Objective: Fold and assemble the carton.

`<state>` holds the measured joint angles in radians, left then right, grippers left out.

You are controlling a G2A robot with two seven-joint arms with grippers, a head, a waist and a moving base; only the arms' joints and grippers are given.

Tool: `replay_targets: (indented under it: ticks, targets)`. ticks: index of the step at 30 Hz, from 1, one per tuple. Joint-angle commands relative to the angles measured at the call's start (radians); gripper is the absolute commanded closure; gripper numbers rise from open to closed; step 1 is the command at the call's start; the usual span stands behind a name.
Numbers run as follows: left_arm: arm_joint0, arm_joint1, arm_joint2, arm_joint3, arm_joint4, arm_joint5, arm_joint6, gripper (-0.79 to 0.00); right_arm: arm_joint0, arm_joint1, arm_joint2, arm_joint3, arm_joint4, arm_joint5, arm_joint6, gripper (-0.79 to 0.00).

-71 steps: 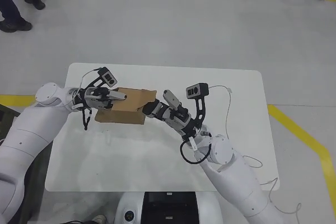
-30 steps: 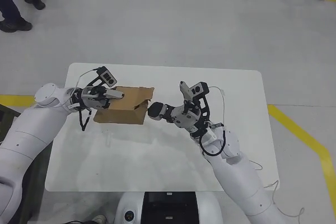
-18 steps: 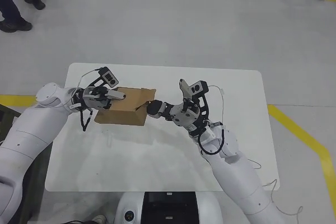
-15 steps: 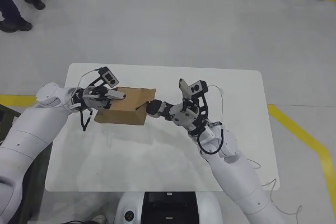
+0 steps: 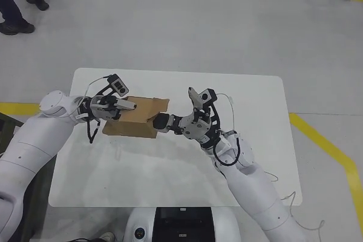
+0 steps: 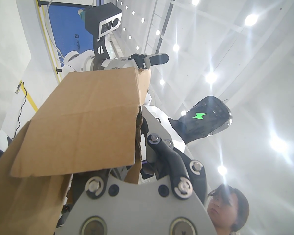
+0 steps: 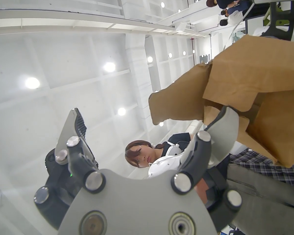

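Now: tucking in the carton's end flap.
Left gripper (image 5: 124,104) clamps the carton (image 5: 133,121), which is held above the table (image 5: 254,151). Right gripper (image 5: 160,121), spread wide, has one finger under a flap. Best to push that flap in squarely while the left gripper braces. The open end holds just loose flaps.

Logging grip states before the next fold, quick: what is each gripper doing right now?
Left gripper: closed on the carton edge.
Right gripper: open, at the carton's other end.
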<state>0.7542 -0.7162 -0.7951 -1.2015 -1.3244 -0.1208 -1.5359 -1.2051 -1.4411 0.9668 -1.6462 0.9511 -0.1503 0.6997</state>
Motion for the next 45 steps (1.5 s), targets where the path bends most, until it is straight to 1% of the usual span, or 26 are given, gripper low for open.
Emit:
replay_targets:
  ticks: [1, 10, 14, 17, 27, 45]
  targets:
    - [0.002, 0.001, 0.000, -0.003, -0.001, 0.000, 0.000, 0.000, -0.001, -0.001, 0.000, 0.001, 0.006, 0.002, 0.000, -0.785]
    - [0.006, 0.007, 0.005, -0.017, 0.001, -0.002, 0.000, 0.000, -0.006, -0.004, 0.005, -0.007, 0.020, 0.016, 0.010, -0.785]
    - [0.006, 0.009, 0.003, -0.012, -0.002, -0.006, 0.000, 0.000, -0.030, 0.003, 0.028, -0.043, 0.002, 0.019, 0.039, -0.785]
    - [0.006, 0.010, 0.005, -0.015, -0.006, -0.004, 0.000, 0.000, -0.047, 0.007, 0.051, -0.059, -0.009, 0.007, 0.033, -0.785]
    - [-0.003, 0.010, 0.015, -0.031, -0.002, -0.001, 0.000, 0.000, -0.017, 0.000, 0.043, -0.019, -0.019, -0.011, 0.005, -0.785]
    - [-0.004, 0.016, 0.021, -0.035, -0.019, -0.005, 0.000, 0.000, -0.029, -0.008, 0.015, -0.017, 0.062, 0.059, 0.059, -0.785]
